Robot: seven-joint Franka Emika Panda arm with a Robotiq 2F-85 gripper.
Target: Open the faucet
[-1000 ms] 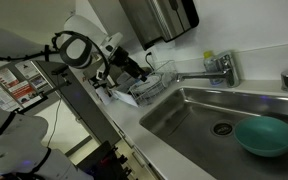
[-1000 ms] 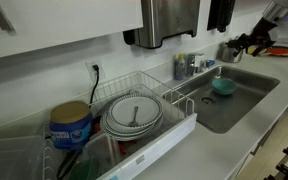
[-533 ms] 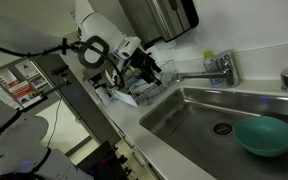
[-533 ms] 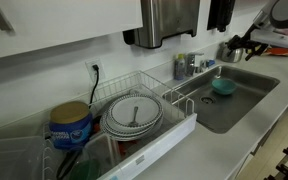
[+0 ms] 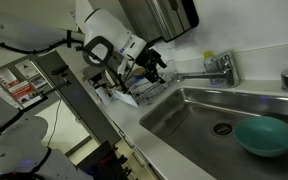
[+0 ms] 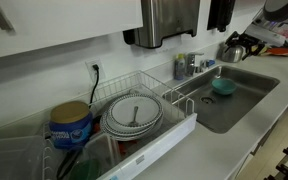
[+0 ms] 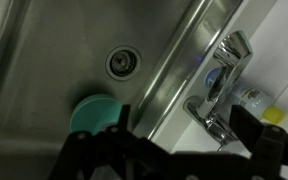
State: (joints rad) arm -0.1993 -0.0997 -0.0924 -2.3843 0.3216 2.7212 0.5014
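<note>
Gripper jaws stand wide apart along the lower edge of the wrist view and hold nothing. Just beyond them, closer to the finger on the right of that view, the faucet rises from the counter edge, clear of both fingers, with a yellow-capped bottle right behind it. Farther past the jaws lie the sink, its drain and a teal bowl partly covered by the gripper's dark body. In an exterior view the gripper hangs near the tip of the faucet spout, apart from it, and its fingertips blur into the dish rack behind. In an exterior view the gripper is small and dark, and the faucet's handle cannot be made out. Compared with a second ago, the gripper has moved closer to the faucet.
</note>
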